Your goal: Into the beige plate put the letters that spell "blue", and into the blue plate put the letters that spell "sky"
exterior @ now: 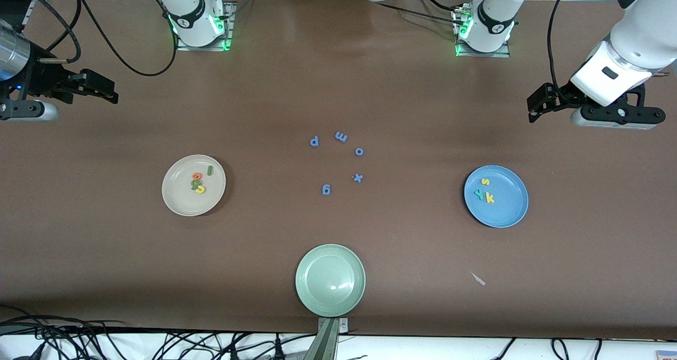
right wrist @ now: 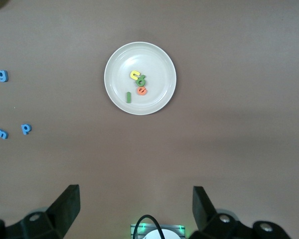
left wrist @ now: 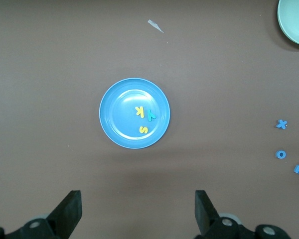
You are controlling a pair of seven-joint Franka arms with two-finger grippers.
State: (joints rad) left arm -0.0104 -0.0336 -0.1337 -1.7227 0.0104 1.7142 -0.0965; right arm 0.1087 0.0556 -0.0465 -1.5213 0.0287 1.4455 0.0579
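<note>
Nearest the front camera a pale green plate (exterior: pixel 330 280) lies empty. Farther than it, "blue" letters (exterior: pixel 200 181) are seen in the beige plate (exterior: pixel 180 201) and "sky" letters (exterior: pixel 485 191) in the blue plate (exterior: pixel 505 214). Left claw (exterior: pixel 539 106) and right claw (exterior: pixel 98 89) are held released, empty, above the desk (exterior: pixel 338 85); sorting is judged complete, so blue letters (exterior: pixel 338 159) are best left untouched.

The letters that spell "blue" (exterior: pixel 199 182) lie in one plate (exterior: pixel 180 201), the letters that spell "sky" (exterior: pixel 485 191) in another plate (exterior: pixel 505 212).
</note>
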